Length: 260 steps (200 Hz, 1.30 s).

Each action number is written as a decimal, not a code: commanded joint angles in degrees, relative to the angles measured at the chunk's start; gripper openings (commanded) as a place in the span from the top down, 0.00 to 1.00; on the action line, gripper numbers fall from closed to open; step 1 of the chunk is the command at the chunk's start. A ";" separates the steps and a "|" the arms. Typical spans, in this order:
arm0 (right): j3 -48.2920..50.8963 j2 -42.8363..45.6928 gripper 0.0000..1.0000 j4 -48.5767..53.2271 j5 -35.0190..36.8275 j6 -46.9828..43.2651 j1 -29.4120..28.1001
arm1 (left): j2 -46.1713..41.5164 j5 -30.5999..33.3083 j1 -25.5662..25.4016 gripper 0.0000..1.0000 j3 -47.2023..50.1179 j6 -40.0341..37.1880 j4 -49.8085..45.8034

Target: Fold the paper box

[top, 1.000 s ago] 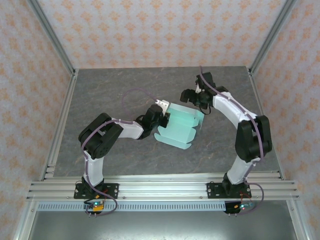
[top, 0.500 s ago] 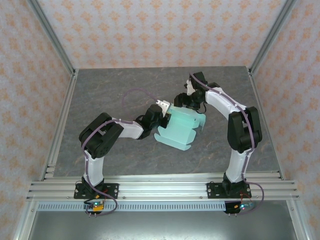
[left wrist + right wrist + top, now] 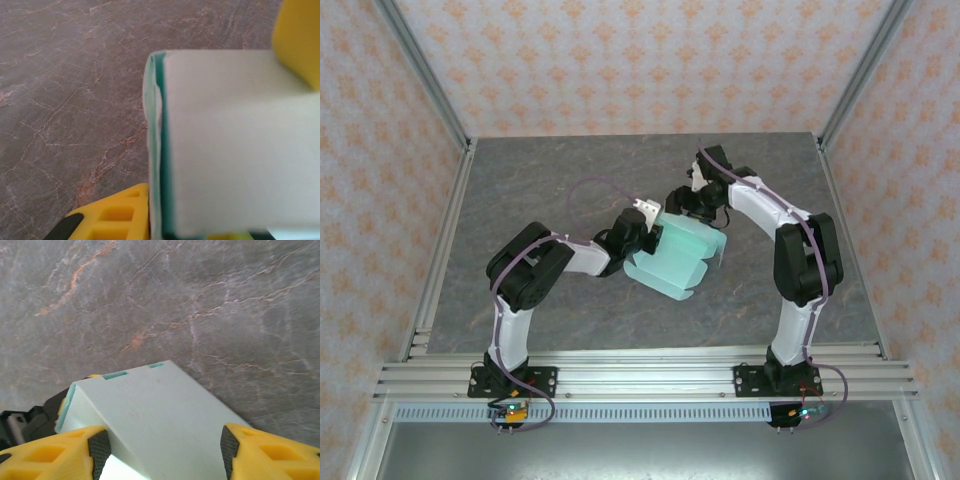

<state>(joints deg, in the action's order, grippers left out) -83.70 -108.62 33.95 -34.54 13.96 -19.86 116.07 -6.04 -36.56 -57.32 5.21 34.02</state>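
Grey table (image 3: 550, 180); paper box (image 3: 240, 150) cropped.

paper box (image 3: 678, 258): table (image 3: 550, 180) centre | left pincer (image 3: 646, 224): on its left edge | right pincer (image 3: 686, 207): at far edge

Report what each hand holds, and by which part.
Left hand pinches the pale mint-blue card box by its folded left edge. Right hand straddles its far end; grip unclear.
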 commanded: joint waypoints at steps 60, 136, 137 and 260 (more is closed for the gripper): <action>14.37 8.51 0.40 -9.00 -3.46 13.10 -2.11 | 2.27 5.70 -3.59 1.00 -1.35 2.29 2.72; 24.70 26.97 0.12 -26.32 -2.10 7.07 2.81 | -4.75 7.45 -0.38 1.00 5.82 5.13 1.47; 25.07 27.37 0.12 -26.53 -2.23 6.80 2.85 | -4.91 7.40 -0.28 1.00 5.95 5.23 1.52; 52.56 39.03 0.26 -58.78 4.58 -21.69 3.19 | -14.07 -7.61 10.46 1.00 10.58 7.53 -4.17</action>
<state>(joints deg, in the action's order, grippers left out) -30.94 -67.66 -19.94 -21.17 -1.91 -16.56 101.51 -6.85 -28.03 -45.01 10.50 32.49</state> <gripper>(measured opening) 0.769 0.093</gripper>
